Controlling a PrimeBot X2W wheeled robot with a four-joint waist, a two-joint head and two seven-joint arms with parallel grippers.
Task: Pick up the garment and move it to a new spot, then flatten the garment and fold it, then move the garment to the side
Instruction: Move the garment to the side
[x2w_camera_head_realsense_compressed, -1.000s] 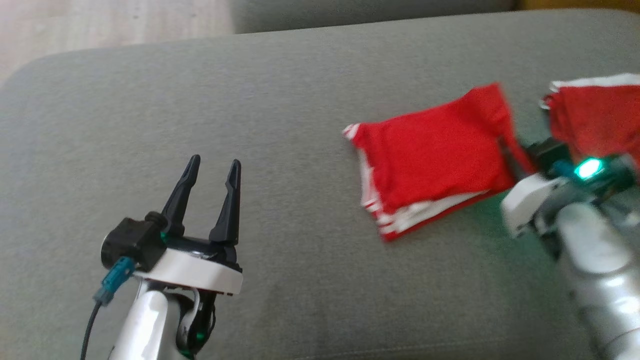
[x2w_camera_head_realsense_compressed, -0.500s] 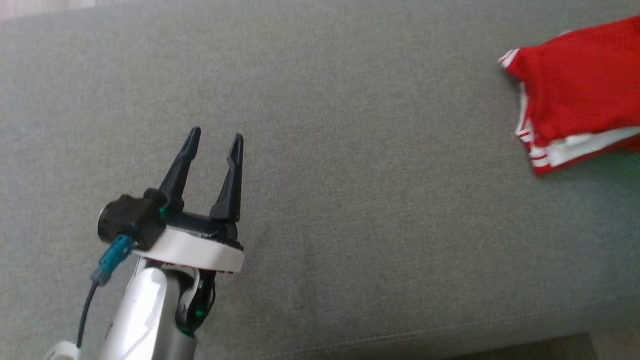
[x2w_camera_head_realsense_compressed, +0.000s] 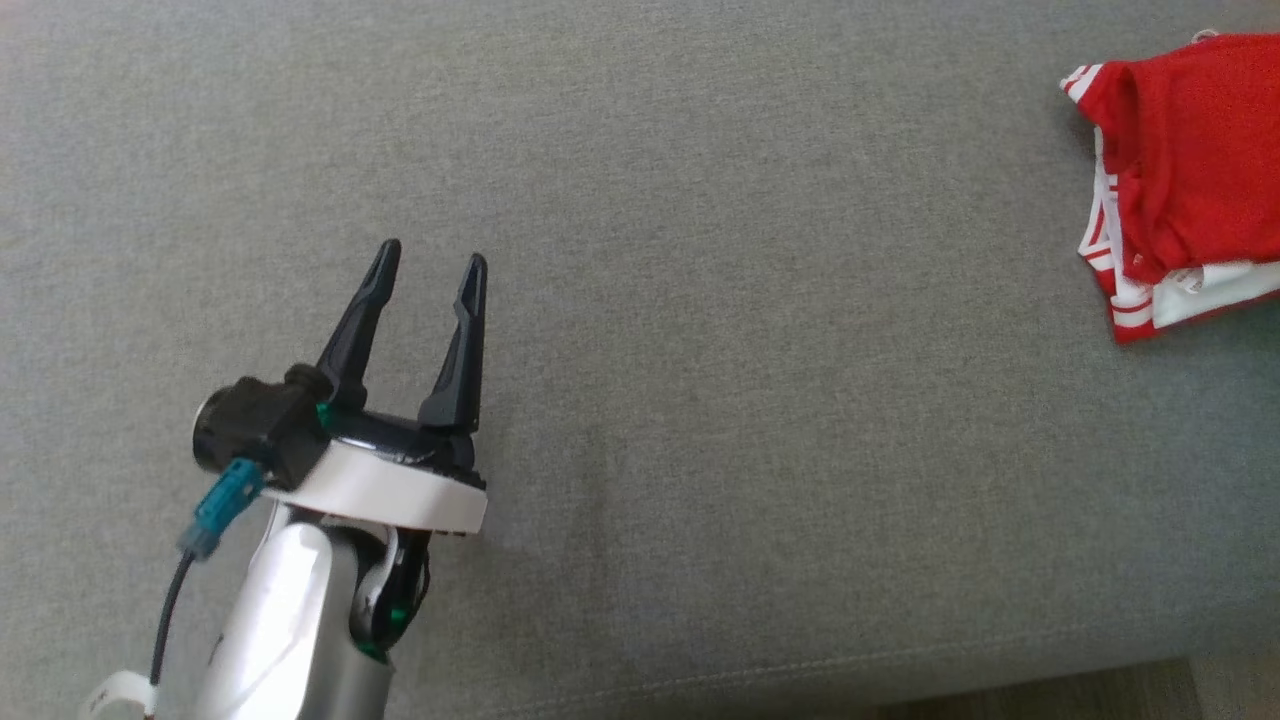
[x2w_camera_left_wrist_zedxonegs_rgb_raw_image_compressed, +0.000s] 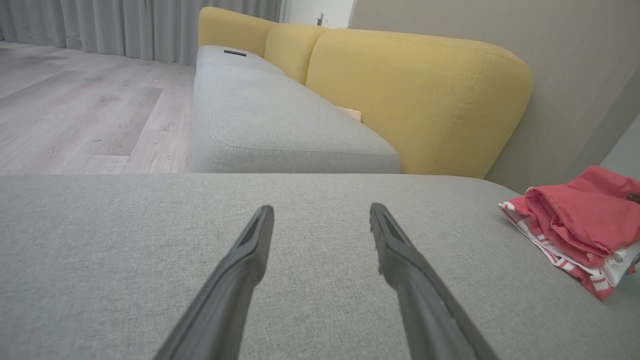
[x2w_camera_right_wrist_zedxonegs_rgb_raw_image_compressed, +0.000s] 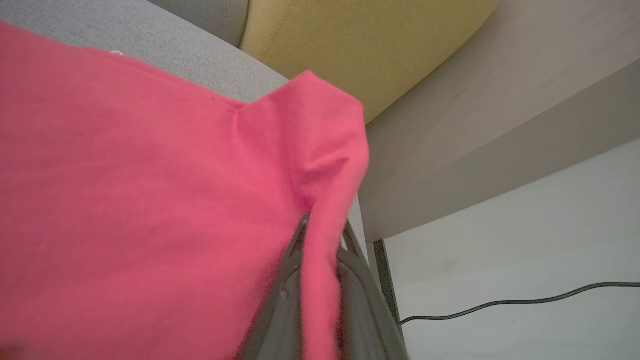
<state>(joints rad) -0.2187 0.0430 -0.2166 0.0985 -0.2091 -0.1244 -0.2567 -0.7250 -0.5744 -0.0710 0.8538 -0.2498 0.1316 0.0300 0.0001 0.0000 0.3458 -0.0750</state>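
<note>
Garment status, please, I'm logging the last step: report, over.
Left gripper open, above grey cushion. Right gripper shut on garment edge. Garment folded, at cushion's right side. No obstacle seen.

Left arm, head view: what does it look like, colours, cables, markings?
The left pincer has two long black tapered fingers on a black block above a white collar. The forearm is glossy silver-white. A teal connector with a dark cable plugs in at its side; small green lights glint near the joints.

No readable text, labels, brands, numbers or signs anywhere in these views.
</note>
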